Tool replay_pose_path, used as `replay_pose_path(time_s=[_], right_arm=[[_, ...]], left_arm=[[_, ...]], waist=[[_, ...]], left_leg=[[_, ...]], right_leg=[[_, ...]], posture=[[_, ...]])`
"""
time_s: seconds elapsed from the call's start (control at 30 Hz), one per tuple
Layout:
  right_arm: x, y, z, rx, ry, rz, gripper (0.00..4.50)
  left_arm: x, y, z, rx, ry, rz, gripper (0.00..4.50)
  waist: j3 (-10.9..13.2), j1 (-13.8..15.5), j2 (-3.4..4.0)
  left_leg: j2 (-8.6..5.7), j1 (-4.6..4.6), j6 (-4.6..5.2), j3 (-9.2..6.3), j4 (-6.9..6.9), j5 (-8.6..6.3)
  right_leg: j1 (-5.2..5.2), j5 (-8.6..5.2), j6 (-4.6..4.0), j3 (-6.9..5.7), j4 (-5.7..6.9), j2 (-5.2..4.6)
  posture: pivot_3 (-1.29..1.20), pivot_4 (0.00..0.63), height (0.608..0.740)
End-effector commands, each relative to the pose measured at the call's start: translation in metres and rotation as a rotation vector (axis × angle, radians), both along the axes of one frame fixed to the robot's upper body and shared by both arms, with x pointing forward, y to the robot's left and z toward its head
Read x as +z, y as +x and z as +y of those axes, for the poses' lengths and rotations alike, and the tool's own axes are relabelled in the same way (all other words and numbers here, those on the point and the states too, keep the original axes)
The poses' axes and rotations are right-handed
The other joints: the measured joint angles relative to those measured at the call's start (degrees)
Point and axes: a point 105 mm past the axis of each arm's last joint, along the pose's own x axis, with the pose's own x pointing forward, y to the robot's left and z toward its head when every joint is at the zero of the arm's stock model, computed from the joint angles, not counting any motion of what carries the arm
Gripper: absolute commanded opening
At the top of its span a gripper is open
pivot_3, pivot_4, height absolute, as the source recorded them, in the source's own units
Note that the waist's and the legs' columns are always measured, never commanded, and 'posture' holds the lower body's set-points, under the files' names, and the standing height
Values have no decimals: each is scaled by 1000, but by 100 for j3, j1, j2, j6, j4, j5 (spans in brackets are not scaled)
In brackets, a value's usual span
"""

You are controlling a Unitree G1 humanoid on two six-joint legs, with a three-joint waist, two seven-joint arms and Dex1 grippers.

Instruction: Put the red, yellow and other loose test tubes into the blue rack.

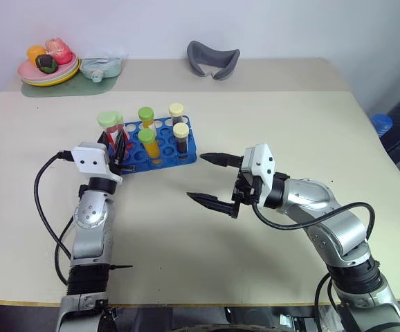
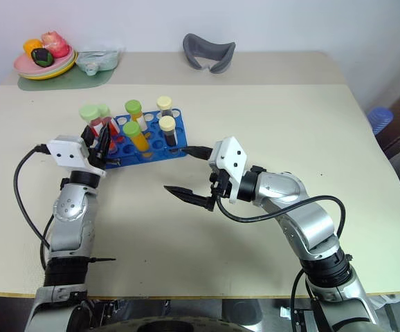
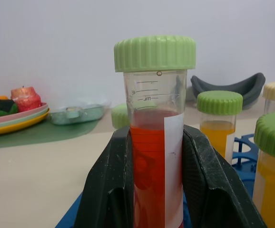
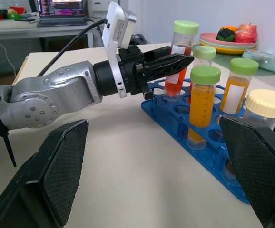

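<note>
Rack (image 1: 160, 145) sits on the tabletop toward the far left part, well inside the edges, its long side slanted a little against the far edge. The left pincer (image 1: 120, 146) is clamped on the red tube (image 3: 152, 142), both black fingers (image 3: 109, 190) pressed against its sides just below the liquid line (green cap clear of the grip, white label caught under one finger). That tube stands upright at the rack's left end; whether its base is already seated in a hole cannot be told. Five other tubes stand upright in the rack: two yellow-orange tubes (image 1: 149, 146) with green caps and two dark tubes (image 1: 180, 138) with cream caps, grouped in the middle and right part of the rack, and another green-capped tube just behind the held one. The right pincer (image 1: 210, 181) hovers over bare tabletop just right of the rack, nearer the front edge, its fingers spread wide and pointing toward the rack, holding nothing. At the far left corner lie a stack of plates (image 1: 48, 72) with toy food and a small tray (image 1: 102, 67); a grey curved piece (image 1: 212, 59) rests near the middle of the far edge.
</note>
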Motion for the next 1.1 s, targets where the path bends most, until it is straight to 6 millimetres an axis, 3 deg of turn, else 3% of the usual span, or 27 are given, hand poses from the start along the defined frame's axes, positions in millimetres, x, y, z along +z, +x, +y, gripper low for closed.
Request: replay_pose_path(time_s=[0.03, 0.43, 1.1], right_arm=[[12, -7, 2, 21, 18, -54, 4500], [12, -7, 2, 22, 24, -48, 4500], [12, -8, 3, 18, 24, -49, 4500]], left_arm=[[-4, 0, -2, -15, -19, 11, 737], [4, -14, -9, -13, -41, 27, 737], [4, -1, -11, -6, -57, 12, 737]], waist=[[0, 4, 1], [-1, 2, 0], [0, 17, 0]], left_leg=[[0, 0, 0, 0, 0, 0], [0, 0, 0, -1, 0, 0], [-1, -2, 0, -1, 0, 0]], right_leg=[[0, 0, 0, 0, 0, 0], [1, 0, 0, 0, 0, 0], [0, 0, 0, -1, -1, 0]], posture=[[0, 150, 740], [0, 150, 740], [0, 150, 740]])
